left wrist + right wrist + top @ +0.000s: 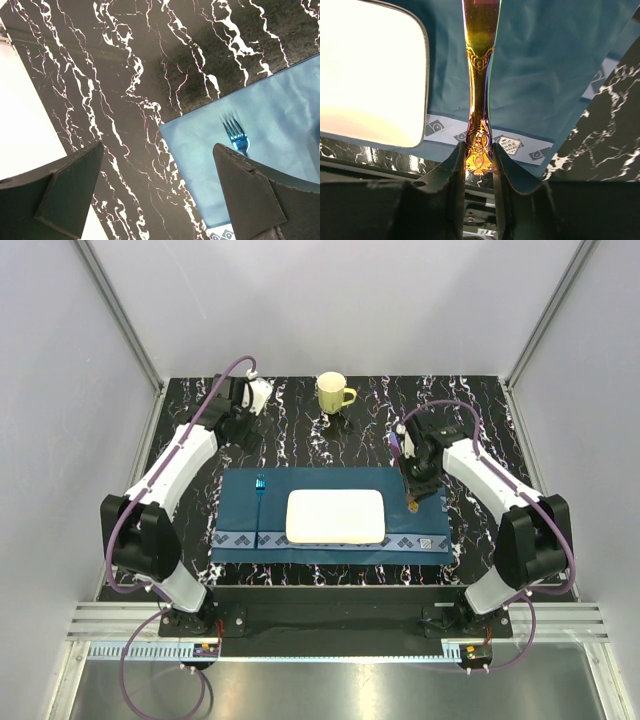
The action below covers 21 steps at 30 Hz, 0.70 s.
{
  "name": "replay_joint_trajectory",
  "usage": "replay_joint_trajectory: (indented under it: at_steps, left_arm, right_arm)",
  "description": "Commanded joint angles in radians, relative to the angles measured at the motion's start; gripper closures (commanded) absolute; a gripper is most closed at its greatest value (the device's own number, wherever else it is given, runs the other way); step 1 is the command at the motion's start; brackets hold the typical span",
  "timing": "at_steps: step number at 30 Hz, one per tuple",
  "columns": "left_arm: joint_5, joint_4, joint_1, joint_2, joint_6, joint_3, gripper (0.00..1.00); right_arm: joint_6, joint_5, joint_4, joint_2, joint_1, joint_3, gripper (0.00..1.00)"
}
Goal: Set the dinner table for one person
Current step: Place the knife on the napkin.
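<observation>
Nearly shut, right jaws pinch utensil (480, 90), perhaps knife; left jaws gape.

The dinner table (300, 415) was black with white marble-like veins, and its surface looked smooth and glossy. The placemat (240, 490) was matt dark blue cloth, faintly creased, with a printed paler border. The rectangular plate (336, 516) looked smooth, white and glossy. The fork (259, 502) was shiny blue metal. The cutlery piece (480, 95) was polished iridescent metal, gold through green to purple, with embossed scrollwork. The right gripper (478, 150) had matt black plastic fingers (447, 185). The pale yellow mug (333, 392) looked glazed.
</observation>
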Motion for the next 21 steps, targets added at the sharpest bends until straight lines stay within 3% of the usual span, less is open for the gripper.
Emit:
replay_joint_trajectory:
  at_steps: [1,10,21]
  left_arm:
    - [-0.031,0.009,-0.001,0.023,0.014,0.064,0.01]
    - [-0.025,-0.012,-0.013,0.098,-0.017,0.108,0.01]
    - [-0.056,-0.028,-0.039,0.140,-0.035,0.185,0.01]
  right_arm:
    - [0.124,-0.008,0.120,-0.049,-0.013,-0.062,1.00]
    - [0.204,-0.025,0.253,-0.101,-0.013,-0.259,1.00]
    - [0.228,-0.109,0.319,-0.017,0.003,-0.277,1.00]
